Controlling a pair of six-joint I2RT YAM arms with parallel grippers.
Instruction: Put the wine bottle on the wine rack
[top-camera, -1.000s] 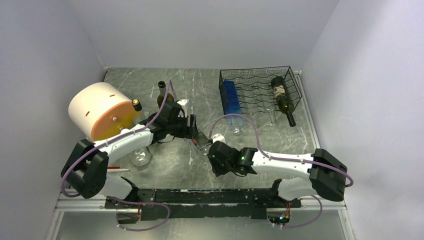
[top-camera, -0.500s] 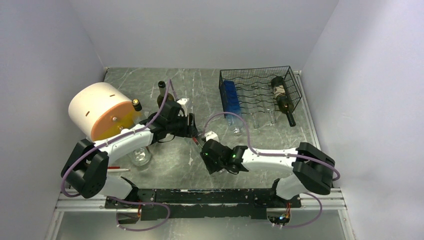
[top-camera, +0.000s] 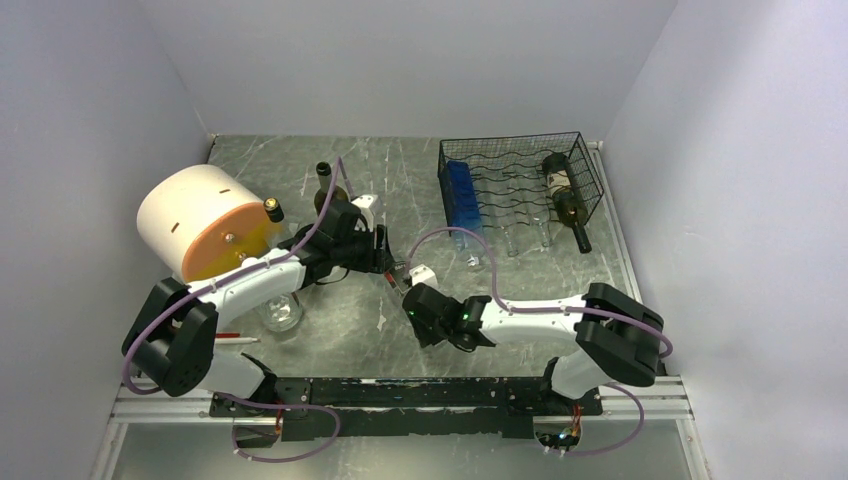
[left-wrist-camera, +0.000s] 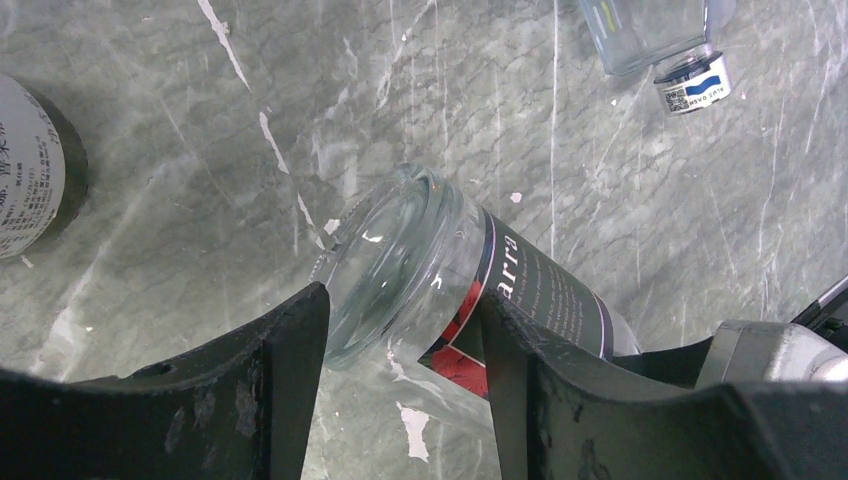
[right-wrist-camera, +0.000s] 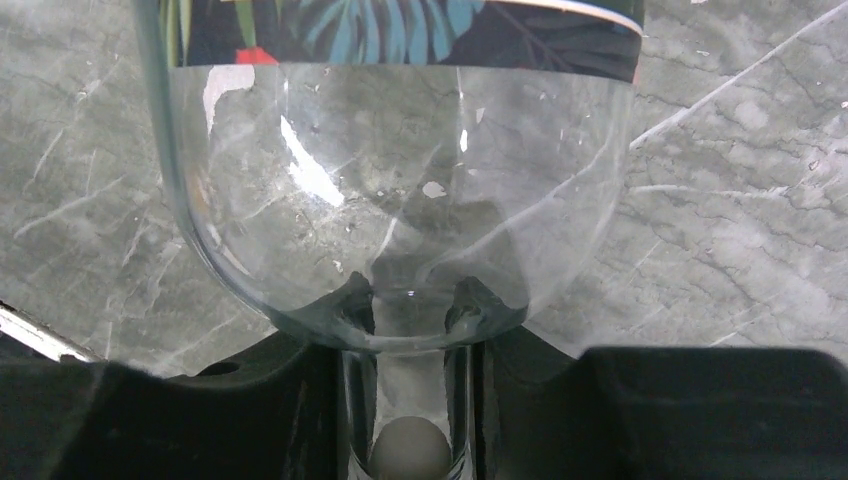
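Wine bottle (left-wrist-camera: 530, 295): you have clear glass with a thick round base and a dark label with red patches and pale lettering. Your right wrist view shows blue-green leaf print on that label above a rounded shoulder and a narrow neck.
Where it is: mid-worktop (top-camera: 330, 340), stretched between your two arms, well left of and nearer than the wine rack (top-camera: 520, 180). It is not on a tier.
Left fingers (left-wrist-camera: 290, 370): partly open just above the base end, not gripping the glass.
Right fingers (right-wrist-camera: 290, 410): clamped on the neck, pressed against both sides just below the shoulder.
Wine rack: black wire at the back right. It holds a blue bottle (top-camera: 462, 195) in the left slot and a dark bottle (top-camera: 565, 195) toward the right, with clear bottles between them poking out at the front.
Change, left arm: since a second ago its wrist has barely moved.
Change, right arm: its wrist has travelled left and away from you to meet the bottle, and its elbow has swung in from the right.
Unchanged: the cream and orange drum (top-camera: 200, 220) and the upright green bottle (top-camera: 325, 185) sit where they were.
Hard to make out: from above, both wrists cover nearly all of the bottle. You cannot tell whether it rests on the worktop or hangs clear of it. The label text is cut off by a finger, and the mouth of the neck runs out of the right wrist view.
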